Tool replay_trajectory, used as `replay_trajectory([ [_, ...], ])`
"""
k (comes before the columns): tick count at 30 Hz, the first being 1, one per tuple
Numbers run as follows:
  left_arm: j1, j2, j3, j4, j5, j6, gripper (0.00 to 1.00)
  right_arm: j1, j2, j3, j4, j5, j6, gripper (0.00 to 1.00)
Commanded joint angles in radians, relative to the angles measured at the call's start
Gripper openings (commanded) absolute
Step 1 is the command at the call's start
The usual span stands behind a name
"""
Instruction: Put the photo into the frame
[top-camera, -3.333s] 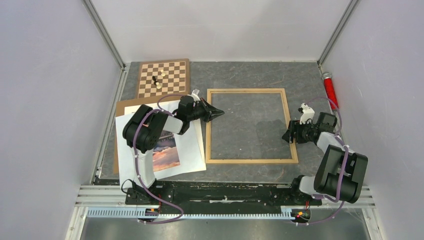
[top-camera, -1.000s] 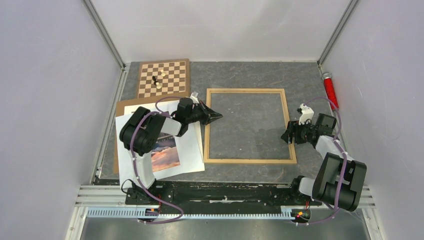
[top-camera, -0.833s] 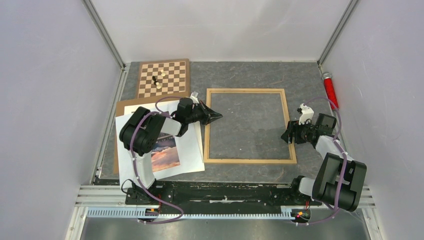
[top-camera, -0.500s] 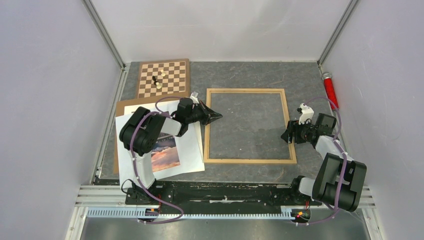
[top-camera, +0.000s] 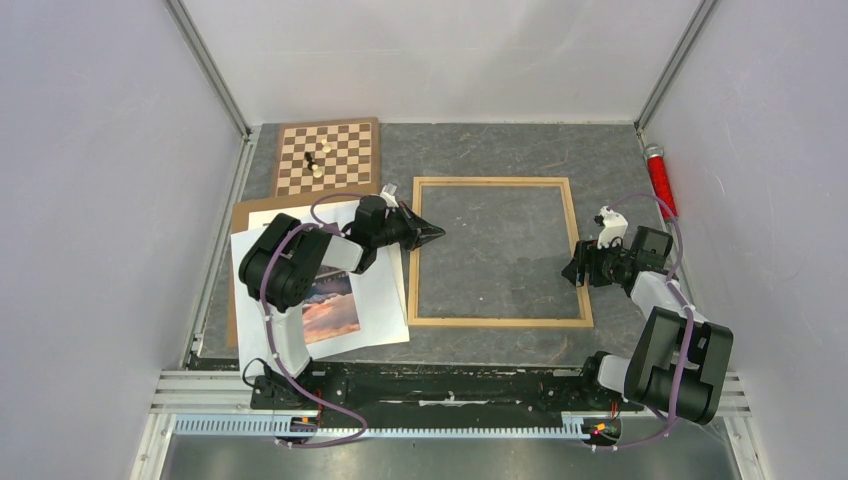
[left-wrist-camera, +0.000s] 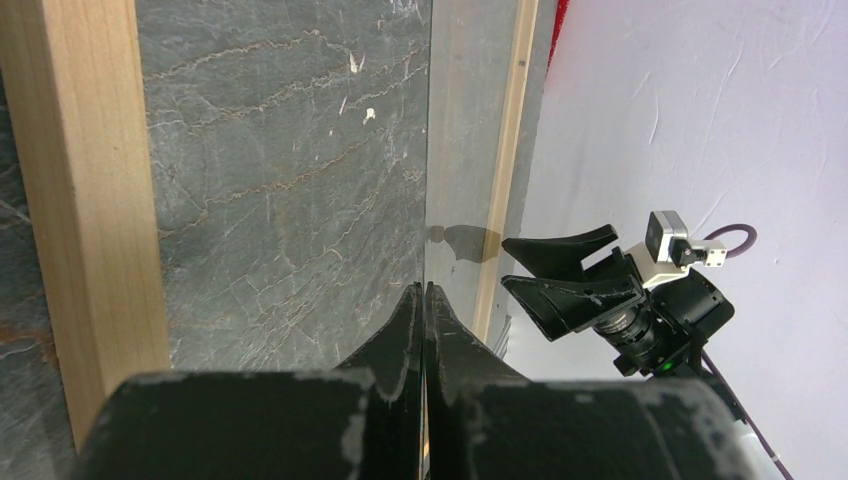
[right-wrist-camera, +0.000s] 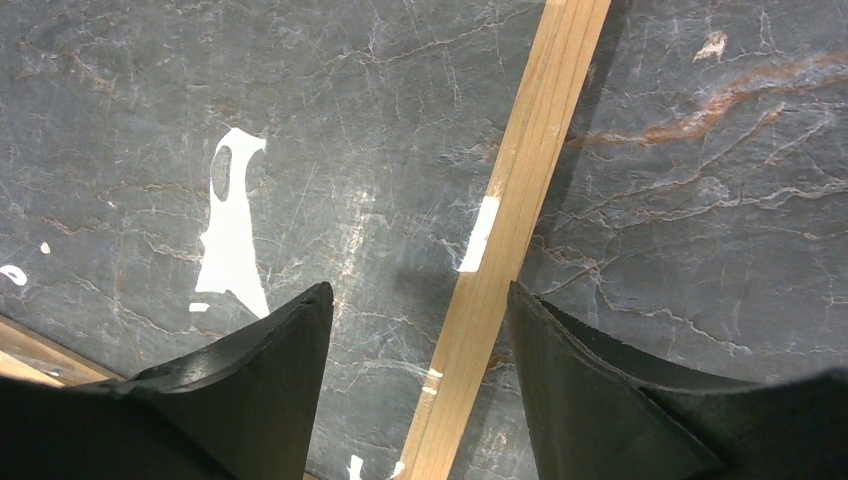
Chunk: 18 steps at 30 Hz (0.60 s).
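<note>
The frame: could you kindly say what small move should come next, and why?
Probably close the right gripper on the right rail of the frame: its jaws stand open either side of that rail, and a grip would steady it. The left gripper is shut at the left rail; the photo lies outside.

The thin, light-wood frame lay flat in the middle. The sunset-lake photo lay flat outside it, just beyond its left side, partly covered.

No legible text, labels, brands, numbers or signs anywhere in view.
</note>
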Motion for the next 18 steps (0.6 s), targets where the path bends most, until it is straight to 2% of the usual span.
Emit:
replay_trajectory([
  [1,-0.006,-0.051,-0.003,0.004,-0.015,0.046,0.02,0.003,-0.021,-0.006,0.029,0.003,0.008,0.67],
  [18,-0.006,-0.058,-0.008,-0.011,-0.017,0.055,0.02,0.002,-0.022,-0.006,0.03,0.003,0.009,0.67],
])
